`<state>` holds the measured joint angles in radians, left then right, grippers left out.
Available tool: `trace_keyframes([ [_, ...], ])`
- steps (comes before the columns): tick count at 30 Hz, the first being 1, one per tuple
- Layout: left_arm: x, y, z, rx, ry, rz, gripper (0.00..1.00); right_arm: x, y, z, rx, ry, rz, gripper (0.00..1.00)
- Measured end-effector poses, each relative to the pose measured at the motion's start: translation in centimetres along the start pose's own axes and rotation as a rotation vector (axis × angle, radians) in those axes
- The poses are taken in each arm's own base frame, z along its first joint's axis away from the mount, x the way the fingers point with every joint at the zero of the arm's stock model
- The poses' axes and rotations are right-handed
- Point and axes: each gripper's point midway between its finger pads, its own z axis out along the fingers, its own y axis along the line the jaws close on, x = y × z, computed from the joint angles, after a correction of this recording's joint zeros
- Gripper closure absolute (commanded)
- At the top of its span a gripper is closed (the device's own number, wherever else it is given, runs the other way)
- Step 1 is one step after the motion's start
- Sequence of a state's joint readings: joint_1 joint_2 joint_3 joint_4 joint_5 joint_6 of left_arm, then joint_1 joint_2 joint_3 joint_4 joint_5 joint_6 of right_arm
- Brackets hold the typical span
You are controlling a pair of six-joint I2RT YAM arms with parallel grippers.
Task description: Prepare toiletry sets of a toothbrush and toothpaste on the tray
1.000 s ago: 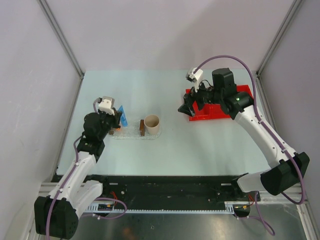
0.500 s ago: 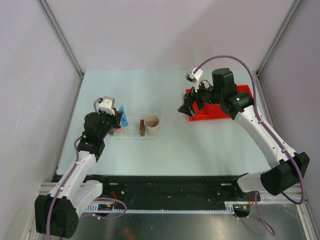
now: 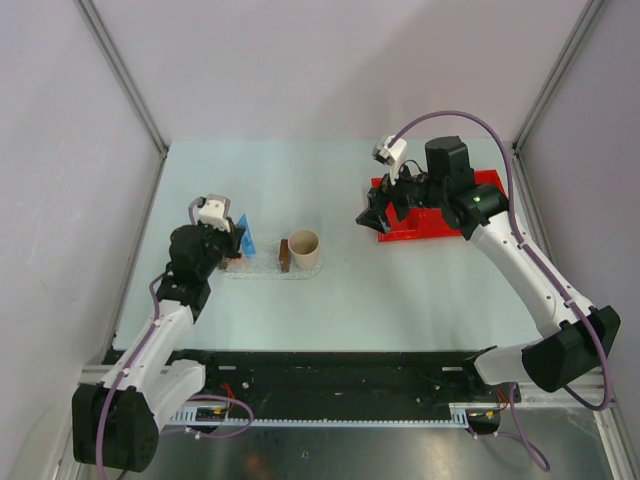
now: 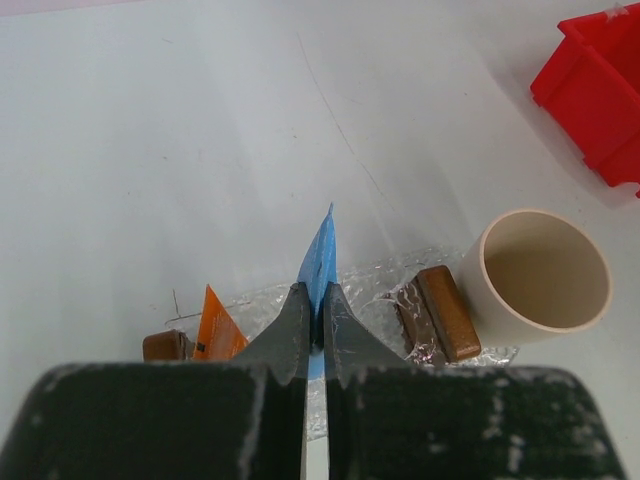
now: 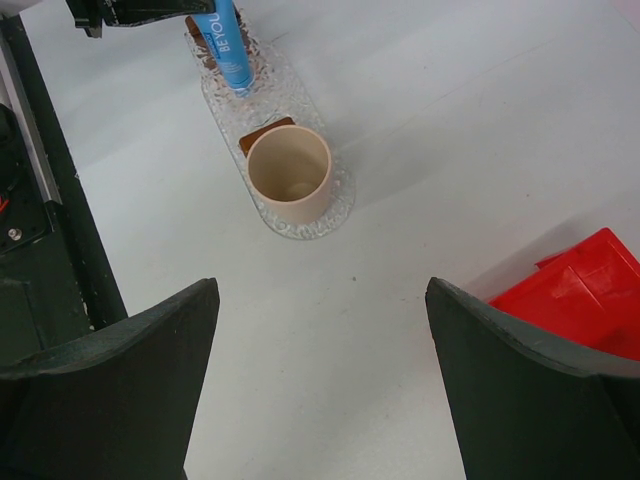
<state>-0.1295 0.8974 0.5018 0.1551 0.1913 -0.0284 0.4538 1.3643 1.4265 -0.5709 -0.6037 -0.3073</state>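
- The left claw (image 4: 315,302) is squeezed nearly closed on the blue toothpaste (image 4: 321,258), pinching the flat tube between its two fingertips. The tube sticks out past the tips, towards the tray.
- The orange toothpaste (image 4: 217,332) stands just left of that claw, beside a brown block (image 4: 166,345) at the left end of the tray. Nothing grips it.
- The tray (image 5: 338,205) is clear and bumpy and lies on the pale worktop (image 3: 400,290) in front of the left arm. The right wrist view shows the blue tube's free end over the tray's left part. I cannot tell whether it touches the surface.
- A second brown block (image 4: 440,312) stands on the tray right of the held tube, and it touches the beige cup (image 4: 545,275).
- The cup stands upright on the tray's right end, its mouth open.
- The right claw (image 5: 320,290) gapes wide with nothing between its fingers. It hangs above bare worktop, well apart from the tray and both tubes.
- The red bin (image 3: 440,222) sits on the right of the worktop. In the top view the right claw is at its left edge.
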Motion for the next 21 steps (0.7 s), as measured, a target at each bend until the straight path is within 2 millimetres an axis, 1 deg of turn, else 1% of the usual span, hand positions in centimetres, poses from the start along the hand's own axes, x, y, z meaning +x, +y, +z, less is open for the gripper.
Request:
trace_keyframes([
  [7,1.2,0.1,0.2,0.006,0.024,-0.008,1.0,0.1,0.0,-0.2,-0.001,0.0,0.003,0.11],
  [21,1.8,0.3,0.5,0.006,0.036,-0.013,1.0,-0.2,0.1,-0.6,0.002,-0.011,-0.005,0.11],
])
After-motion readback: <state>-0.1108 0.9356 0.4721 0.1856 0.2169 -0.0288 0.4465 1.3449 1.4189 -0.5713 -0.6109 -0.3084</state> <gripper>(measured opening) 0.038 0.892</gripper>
